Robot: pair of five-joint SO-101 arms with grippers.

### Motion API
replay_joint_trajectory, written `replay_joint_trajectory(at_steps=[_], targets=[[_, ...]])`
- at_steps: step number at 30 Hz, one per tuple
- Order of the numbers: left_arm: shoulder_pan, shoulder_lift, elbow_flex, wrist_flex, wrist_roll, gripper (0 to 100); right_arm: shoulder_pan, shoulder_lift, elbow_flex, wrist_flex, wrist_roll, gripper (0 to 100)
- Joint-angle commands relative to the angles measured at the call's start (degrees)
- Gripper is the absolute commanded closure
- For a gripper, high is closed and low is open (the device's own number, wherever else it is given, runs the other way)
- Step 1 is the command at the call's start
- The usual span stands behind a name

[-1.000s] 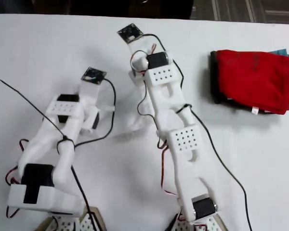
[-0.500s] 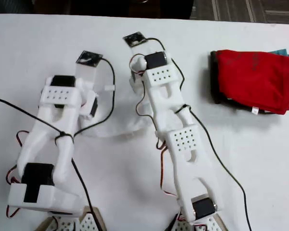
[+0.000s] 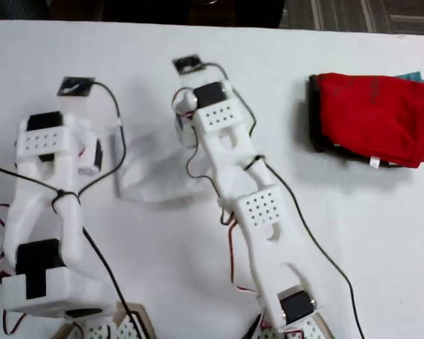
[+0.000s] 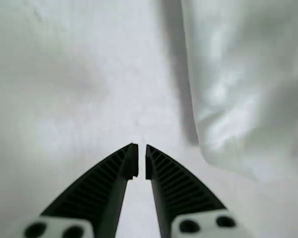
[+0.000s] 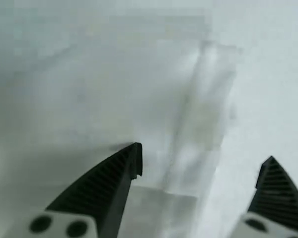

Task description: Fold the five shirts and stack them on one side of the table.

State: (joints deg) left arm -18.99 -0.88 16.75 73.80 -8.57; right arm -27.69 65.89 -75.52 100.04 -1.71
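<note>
High view. White shirt (image 3: 155,176) lies on the surface (image 3: 381,233) between the left arm (image 3: 42,205) and the right arm (image 3: 258,205), as a loose, rumpled packet whose edges are not square. The stack (image 3: 318,134) sits well apart at the right side. Count: two arms and one white shirt lying alone. The stack has a red shirt (image 3: 371,116) on top, a black layer (image 3: 314,106) under it and a teal corner (image 3: 415,75) at the back. That makes three colours there and four garments counted in all. A fifth may be buried in the pile; cannot tell.

Left wrist view. Left gripper (image 4: 139,161) has its fingers pinched almost together over bare surface, grasping nothing. The white shirt's edge is just beside it, not touched.

Right wrist view. Right gripper (image 5: 203,163) has its fingers spread wide, empty, directly above the white shirt, with a fold ridge running between them.

Judgement on the step in hand: the last fold looks unfinished. To do it well, close on a doubled edge rather than a single layer and hold the opposite edge with the other arm. Draw the cloth flat before lifting, or the packet will likely fall open on the way to the stack.
</note>
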Motion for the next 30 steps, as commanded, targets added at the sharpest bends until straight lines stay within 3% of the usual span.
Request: replay_joint_trajectory(at_steps=[1, 14, 16, 22, 27, 30], targets=[[-0.97, -0.26, -2.68, 0.09, -0.18, 94, -0.13, -5.58, 5.01, 1.27, -0.44, 63.8], [-0.97, -0.26, -2.51, -0.18, -0.09, 94, -1.63, -2.77, 9.67, 0.92, 0.26, 64.1], [-0.97, -0.26, -2.68, 0.62, -0.09, 94, -2.42, -1.01, 9.41, 0.92, 3.25, 64.9], [-0.97, -0.35, -2.68, 0.88, -0.09, 94, -4.7, 2.07, 9.14, 0.92, 12.22, 77.1], [-0.97, -0.35, -2.68, 0.88, -0.09, 94, -4.88, 2.33, 9.14, 0.92, 16.79, 81.5], [-0.97, -0.35, -2.68, 0.88, -0.09, 94, -4.88, 2.24, 9.14, 0.92, 19.34, 90.8]])
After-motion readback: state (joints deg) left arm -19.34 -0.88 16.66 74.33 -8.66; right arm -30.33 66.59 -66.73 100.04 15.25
